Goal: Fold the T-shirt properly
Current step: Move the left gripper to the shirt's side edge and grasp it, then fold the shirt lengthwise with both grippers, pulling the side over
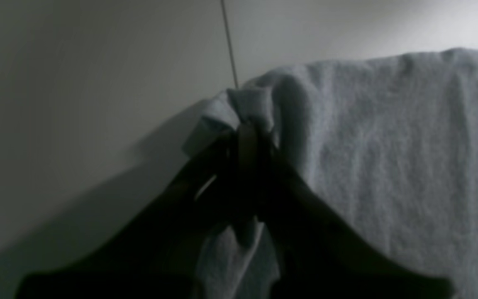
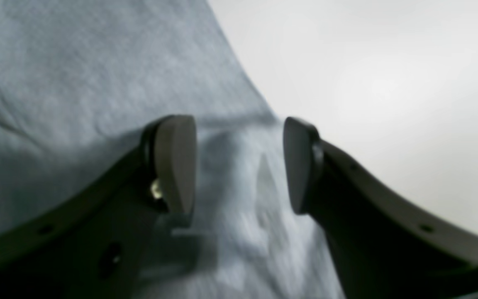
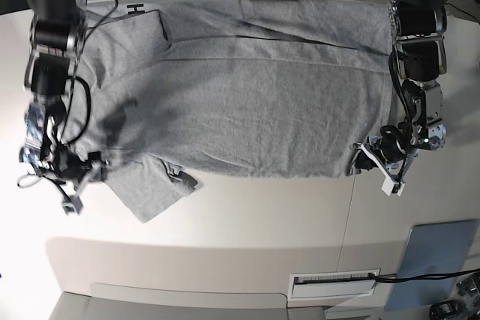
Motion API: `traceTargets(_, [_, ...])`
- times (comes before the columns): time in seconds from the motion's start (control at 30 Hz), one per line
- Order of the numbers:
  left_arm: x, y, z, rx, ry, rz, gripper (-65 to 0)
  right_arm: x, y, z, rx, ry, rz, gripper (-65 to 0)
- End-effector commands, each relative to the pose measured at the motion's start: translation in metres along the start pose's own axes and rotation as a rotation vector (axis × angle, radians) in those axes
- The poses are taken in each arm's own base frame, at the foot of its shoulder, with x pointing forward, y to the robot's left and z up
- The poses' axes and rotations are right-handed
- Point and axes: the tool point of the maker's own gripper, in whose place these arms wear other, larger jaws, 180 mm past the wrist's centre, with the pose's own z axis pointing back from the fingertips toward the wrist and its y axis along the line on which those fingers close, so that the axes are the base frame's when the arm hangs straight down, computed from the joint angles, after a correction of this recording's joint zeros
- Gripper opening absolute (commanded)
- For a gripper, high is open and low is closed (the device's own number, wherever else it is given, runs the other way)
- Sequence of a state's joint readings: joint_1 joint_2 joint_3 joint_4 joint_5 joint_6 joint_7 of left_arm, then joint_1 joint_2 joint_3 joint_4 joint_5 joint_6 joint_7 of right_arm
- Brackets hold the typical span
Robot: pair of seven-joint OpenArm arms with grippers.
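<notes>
T-shirt spread flat; left claw clenched on hem corner, right claw released over edge.

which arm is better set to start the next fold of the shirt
Left, probably: the left gripper is already shut on a corner of the T-shirt. The right gripper stands open over the cloth, gripping nothing.

Legible text: one black capital "H" on the T-shirt, at its top left edge in the base view, just beside the arm there. Further letters, if any, are hidden by the fold. Both wrist views: plain grey cloth only, no lettering or labels readable.
</notes>
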State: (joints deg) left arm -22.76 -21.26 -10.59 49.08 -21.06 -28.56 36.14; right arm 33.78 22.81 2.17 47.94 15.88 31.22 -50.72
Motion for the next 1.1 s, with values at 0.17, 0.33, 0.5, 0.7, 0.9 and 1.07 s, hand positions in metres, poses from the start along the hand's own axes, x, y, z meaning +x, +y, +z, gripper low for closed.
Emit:
traceTargets(0.17, [0.008, 0.005, 0.004, 0.014, 0.009, -0.019, -65.0, 0.024, -0.008, -0.015, -0.039, 0.027, 0.086, -32.4])
traceTargets(0.33, [0.008, 0.005, 0.004, 0.014, 0.01, -0.018, -65.0, 0.014, -0.016, -0.027, -0.116, 0.066, 0.114, -32.4])
traceTargets(0.5, [0.008, 0.005, 0.004, 0.014, 0.01, -0.018, -65.0, -0.001, -0.014, -0.031, -0.133, 0.133, 0.154, -32.4])
traceTargets(0.7, [0.008, 0.004, 0.004, 0.013, 0.009, -0.018, -65.0, -0.017, -0.012, -0.031, -0.123, 0.202, 0.144, -46.0])
traceTargets(0.9, [0.013, 0.004, 0.004, 0.012, -0.019, -0.018, -65.0, -0.015, -0.014, -0.031, -0.137, 0.191, 0.132, -65.0])
traceTargets(1.07, [0.035, 0.0, 0.011, 0.007, -0.081, -0.039, -65.0, 0.009, -0.016, -0.024, -0.16, 0.122, 0.149, -65.0])
